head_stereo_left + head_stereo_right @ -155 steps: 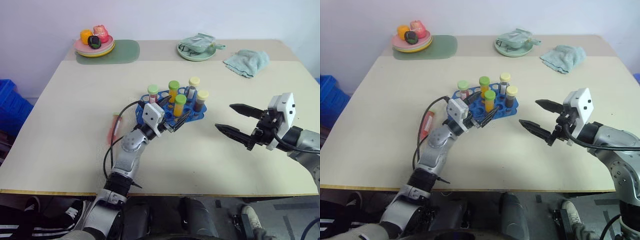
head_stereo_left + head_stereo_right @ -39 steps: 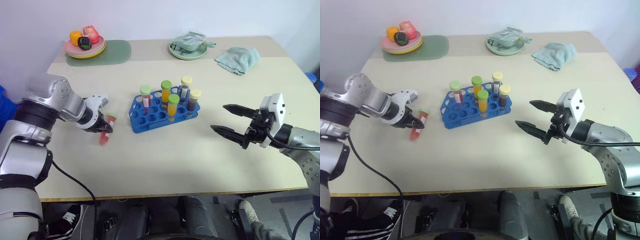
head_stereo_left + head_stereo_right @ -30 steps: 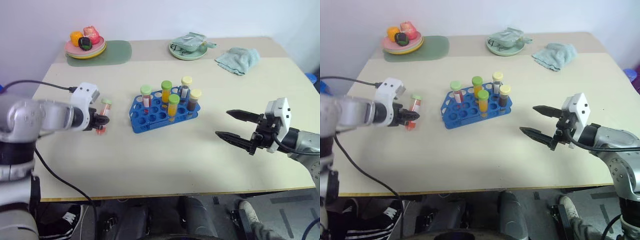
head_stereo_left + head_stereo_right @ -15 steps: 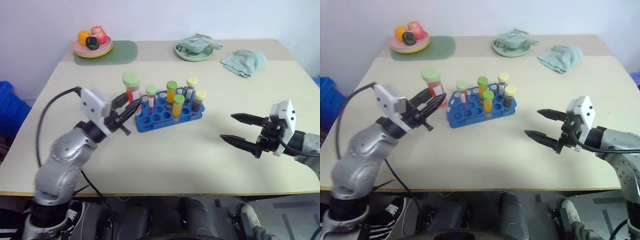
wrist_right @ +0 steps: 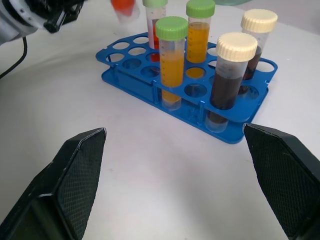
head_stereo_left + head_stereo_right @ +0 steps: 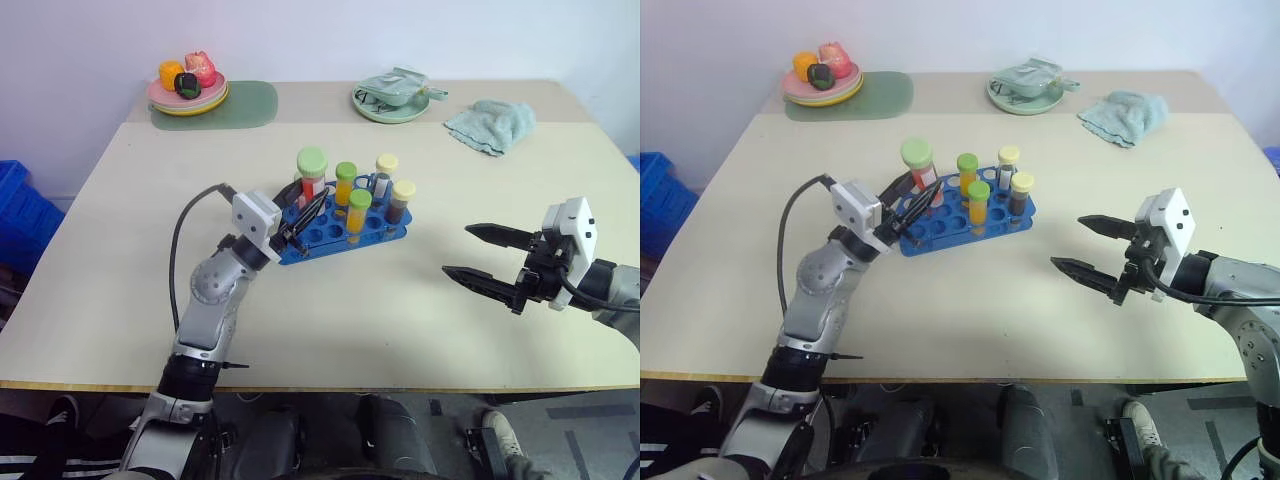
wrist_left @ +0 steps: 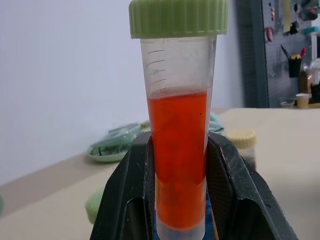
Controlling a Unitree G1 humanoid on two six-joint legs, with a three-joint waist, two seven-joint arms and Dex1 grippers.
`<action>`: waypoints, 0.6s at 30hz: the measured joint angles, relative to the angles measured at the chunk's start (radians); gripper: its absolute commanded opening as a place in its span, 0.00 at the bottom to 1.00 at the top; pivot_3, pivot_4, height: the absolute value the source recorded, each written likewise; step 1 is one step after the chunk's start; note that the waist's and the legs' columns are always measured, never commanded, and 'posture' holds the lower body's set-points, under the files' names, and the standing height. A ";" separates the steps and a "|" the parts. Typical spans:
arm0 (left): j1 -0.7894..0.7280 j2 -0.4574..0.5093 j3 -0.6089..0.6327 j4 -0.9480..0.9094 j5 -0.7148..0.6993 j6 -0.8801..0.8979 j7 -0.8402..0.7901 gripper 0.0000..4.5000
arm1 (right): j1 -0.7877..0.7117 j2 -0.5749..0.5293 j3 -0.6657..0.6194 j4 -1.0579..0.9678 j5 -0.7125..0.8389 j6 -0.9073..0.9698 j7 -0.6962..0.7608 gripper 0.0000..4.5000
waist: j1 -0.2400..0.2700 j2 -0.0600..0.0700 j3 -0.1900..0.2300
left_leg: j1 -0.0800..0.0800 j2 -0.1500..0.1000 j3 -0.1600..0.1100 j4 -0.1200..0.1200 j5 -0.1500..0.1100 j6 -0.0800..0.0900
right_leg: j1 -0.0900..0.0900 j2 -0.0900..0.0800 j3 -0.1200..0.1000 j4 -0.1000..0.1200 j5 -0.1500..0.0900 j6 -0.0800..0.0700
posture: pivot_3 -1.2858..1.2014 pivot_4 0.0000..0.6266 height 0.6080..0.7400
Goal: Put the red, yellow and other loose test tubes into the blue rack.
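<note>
Holding a red-filled tube (image 7: 177,150) with a green cap upright, the left gripper (image 6: 297,215) is seen at the near-left end of the blue rack (image 6: 340,232), its two black fingers clamped on the lower part of the tube so that the cap stands well above them. In the left wrist view the tube's long axis is seen to run straight up between the fingers, very nearly vertical, which matches the vertical run of the rack's holes. The rack lies just beyond and slightly to the right of this gripper, in the middle of the table (image 6: 120,260), with several capped tubes already seated upright towards its far and right side and many holes left bare along its near and left rows. The tube's bottom tip appears to hang over or just beside those bare near-left holes, but which hole it stands above cannot be told. The right gripper (image 6: 482,258) is held well apart from the rack on its right side, its fingers spread wide and nothing between them. The left arm is therefore judged far the nearer, and the coming move is judged to turn on the tube's tip being brought squarely over one free hole before it is lowered along its own axis.
</note>
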 measured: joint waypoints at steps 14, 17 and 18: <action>0.001 -0.077 -0.008 0.091 0.023 0.058 0.029 0.18 | -0.044 0.000 0.009 -0.005 -0.003 0.000 -0.022 1.00 | 0.001 0.000 0.000 | 0.000 0.000 0.000 0.000 0.000 0.000 | 0.000 0.000 0.000 0.000 0.000 0.000 | 0.52 0.24 1.00; 0.001 -0.079 -0.007 0.091 0.034 0.058 0.042 0.18 | -0.046 0.000 0.010 -0.005 -0.003 0.000 -0.022 1.00 | 0.002 0.000 0.000 | 0.000 0.000 0.000 0.000 0.000 0.000 | 0.000 0.000 0.000 0.000 0.000 0.000 | 0.52 0.24 1.00; 0.001 -0.079 -0.006 0.091 0.037 0.058 0.046 0.18 | -0.045 0.000 0.010 -0.005 -0.003 0.000 -0.022 1.00 | 0.002 0.000 0.000 | 0.000 0.000 0.000 0.000 0.000 0.000 | 0.000 0.000 0.000 0.000 0.000 0.000 | 0.52 0.24 1.00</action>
